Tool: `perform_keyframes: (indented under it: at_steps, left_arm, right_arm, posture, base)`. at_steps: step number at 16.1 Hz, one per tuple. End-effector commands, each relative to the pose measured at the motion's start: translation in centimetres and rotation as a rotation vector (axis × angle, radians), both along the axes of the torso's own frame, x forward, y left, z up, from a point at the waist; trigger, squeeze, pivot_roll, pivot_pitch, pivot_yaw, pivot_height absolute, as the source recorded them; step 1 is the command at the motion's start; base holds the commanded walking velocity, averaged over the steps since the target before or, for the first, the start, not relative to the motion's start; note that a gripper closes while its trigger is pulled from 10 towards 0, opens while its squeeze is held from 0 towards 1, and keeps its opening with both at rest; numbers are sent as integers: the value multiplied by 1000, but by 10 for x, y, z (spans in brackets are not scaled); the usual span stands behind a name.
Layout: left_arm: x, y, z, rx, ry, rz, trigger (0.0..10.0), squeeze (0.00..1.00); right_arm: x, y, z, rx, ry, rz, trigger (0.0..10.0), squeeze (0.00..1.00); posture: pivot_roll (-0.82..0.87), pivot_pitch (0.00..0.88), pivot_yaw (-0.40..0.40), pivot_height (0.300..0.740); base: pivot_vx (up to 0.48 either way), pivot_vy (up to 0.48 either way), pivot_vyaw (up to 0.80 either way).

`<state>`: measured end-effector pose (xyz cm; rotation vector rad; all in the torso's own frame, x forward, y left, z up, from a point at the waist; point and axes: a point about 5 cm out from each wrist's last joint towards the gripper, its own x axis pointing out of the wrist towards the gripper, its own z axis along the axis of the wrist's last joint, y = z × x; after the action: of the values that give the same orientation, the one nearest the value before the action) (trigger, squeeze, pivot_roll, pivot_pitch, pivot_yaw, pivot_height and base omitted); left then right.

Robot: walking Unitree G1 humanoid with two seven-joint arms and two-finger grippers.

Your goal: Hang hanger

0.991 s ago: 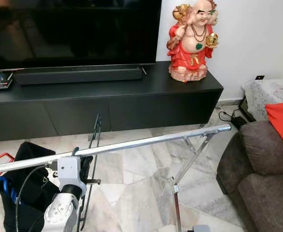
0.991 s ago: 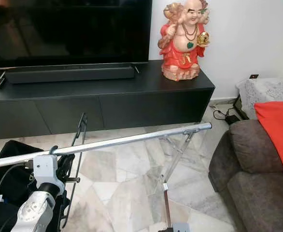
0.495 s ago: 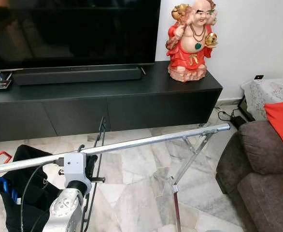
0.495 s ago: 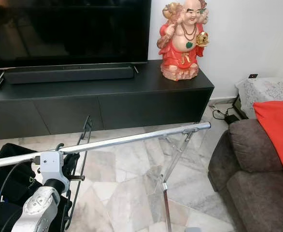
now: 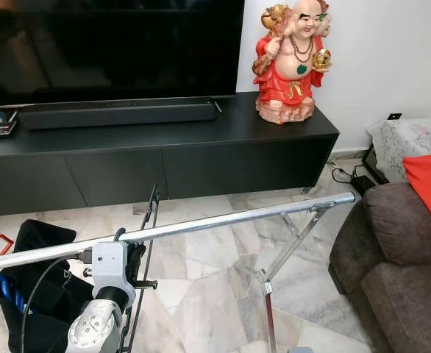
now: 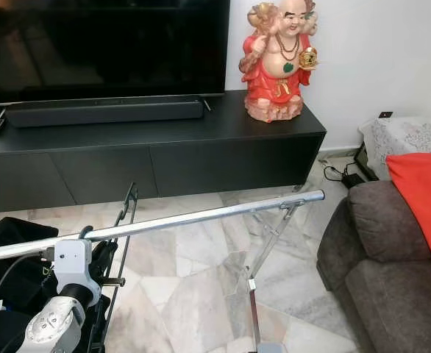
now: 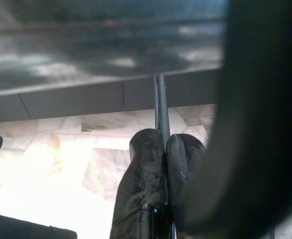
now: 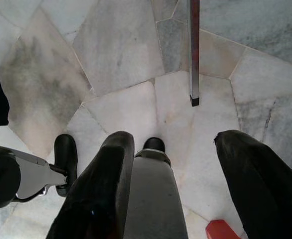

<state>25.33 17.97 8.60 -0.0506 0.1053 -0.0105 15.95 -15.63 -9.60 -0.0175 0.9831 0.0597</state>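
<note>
Black wire hanger [image 5: 148, 243] is held upright just below and behind the silver rail [image 5: 201, 225] of a clothes rack, its hook [image 5: 118, 233] curved up against the rail's near side; whether the hook rests on the rail cannot be told. The hanger is clamped by the left gripper [image 7: 164, 149], whose two black fingers [image 7: 142, 172] are pressed together on the thin wire, as is seen in the left wrist view. The silver left arm [image 5: 98, 323] is raised from the lower left of the head views, with its white wrist block just under the rail.

The rail is carried on crossed metal legs [image 5: 293, 239] standing on a pale marble floor [image 5: 201, 294]. A black bag [image 5: 46, 287] is seen on the floor at the left, behind the arm.

The right gripper [image 8: 183, 169] is pointed down at the floor, its fingers spread wide apart with nothing between them, and one rack leg's foot [image 8: 193, 55] is seen beyond them.

Further back, a long black TV cabinet [image 5: 164, 154] is set against the wall, with a soundbar [image 5: 116, 112] and a red figurine [image 5: 289, 62] on top. A brown sofa [image 5: 392, 265] with a red cushion [image 5: 430, 187] is placed at the right.
</note>
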Motion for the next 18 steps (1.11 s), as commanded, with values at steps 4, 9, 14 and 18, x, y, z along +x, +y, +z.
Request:
perform_keyframes:
  at_steps: [4, 9, 14, 18]
  left_arm:
    - [-10, 4, 4, -11, -16, 39, 10000, 424]
    - [-21, 3, 7, -17, -24, 18, 10000, 729]
    - [-40, 5, 6, -6, -7, 16, 10000, 702]
    - [-55, 7, 13, -16, -41, 50, 10000, 698]
  right_arm:
    - [-8, -36, 0, -35, 26, -30, 10000, 0]
    - [-13, -21, -4, -26, 36, -14, 10000, 0]
    - [-11, -6, -4, -11, 34, 0, 10000, 0]
    - [-10, -24, -2, -29, 33, -16, 10000, 0]
  posture:
    - [63, 78, -35, 740]
    - [70, 82, -37, 740]
    - [75, 86, -36, 740]
    - [91, 89, -41, 740]
  base:
    - [0, 0, 0]
    - [0, 0, 0]
    - [0, 0, 0]
    - [0, 0, 0]
